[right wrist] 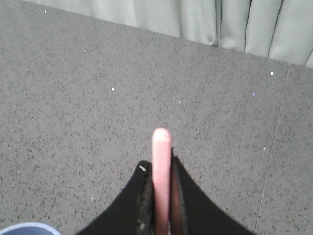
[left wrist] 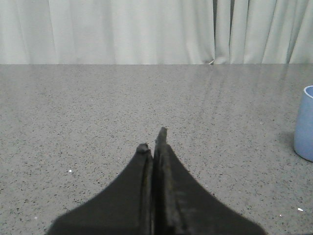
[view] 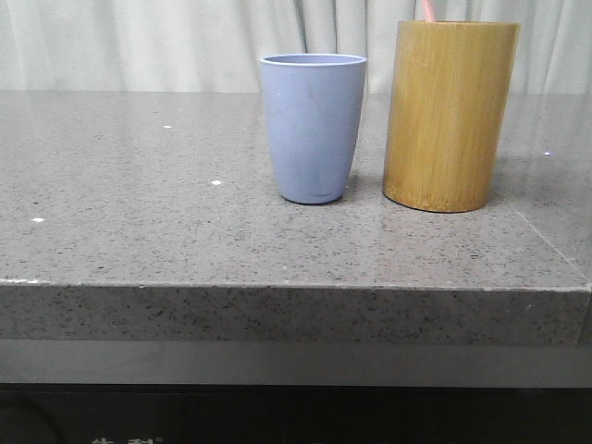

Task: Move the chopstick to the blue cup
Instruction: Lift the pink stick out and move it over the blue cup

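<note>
The blue cup stands upright mid-table, just left of a tall tan bamboo cylinder. A pale pink chopstick rises from the cylinder's mouth and runs out of the top of the front view. In the right wrist view my right gripper is shut on this chopstick, whose rounded end pokes out past the fingertips; the blue cup's rim shows at the corner. My left gripper is shut and empty, low over the table, with the blue cup off to its right. Neither gripper shows in the front view.
The grey speckled stone table has its front edge near the camera. A seam in the tabletop runs right of the bamboo cylinder. Pale curtains hang behind the table.
</note>
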You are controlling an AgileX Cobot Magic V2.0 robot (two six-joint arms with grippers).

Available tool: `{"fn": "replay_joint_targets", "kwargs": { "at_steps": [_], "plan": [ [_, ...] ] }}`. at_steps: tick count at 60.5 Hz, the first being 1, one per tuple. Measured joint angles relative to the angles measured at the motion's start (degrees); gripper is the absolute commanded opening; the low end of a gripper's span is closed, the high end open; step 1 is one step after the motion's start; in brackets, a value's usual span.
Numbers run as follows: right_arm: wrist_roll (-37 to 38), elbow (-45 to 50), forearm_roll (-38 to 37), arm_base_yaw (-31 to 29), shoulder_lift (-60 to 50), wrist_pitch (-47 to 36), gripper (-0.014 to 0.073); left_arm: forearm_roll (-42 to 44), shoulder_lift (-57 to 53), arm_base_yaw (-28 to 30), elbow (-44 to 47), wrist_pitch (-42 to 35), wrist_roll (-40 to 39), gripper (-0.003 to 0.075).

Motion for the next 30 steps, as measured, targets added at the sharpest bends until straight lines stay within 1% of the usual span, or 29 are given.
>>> {"fn": "replay_joint_targets", "kwargs": {
  "at_steps": [7, 23, 30],
  "plan": [
    [0.0, 0.0, 0.08, 0.0, -3.38, -2.4, -0.0026, 0.0, 0.0, 0.0, 0.0, 0.0, 0.0, -0.0019],
    [0.0, 0.0, 0.13, 0.0, -13.02, -13.17, -0.0026, 0.0, 0.0, 0.0, 0.0, 0.0, 0.0, -0.0019],
    [0.0, -0.09, 0.21, 0.11, -15.38, -16.28, -0.0026, 0.0, 0.0, 0.0, 0.0, 0.0, 0.0, -0.0019]
  ]
}}
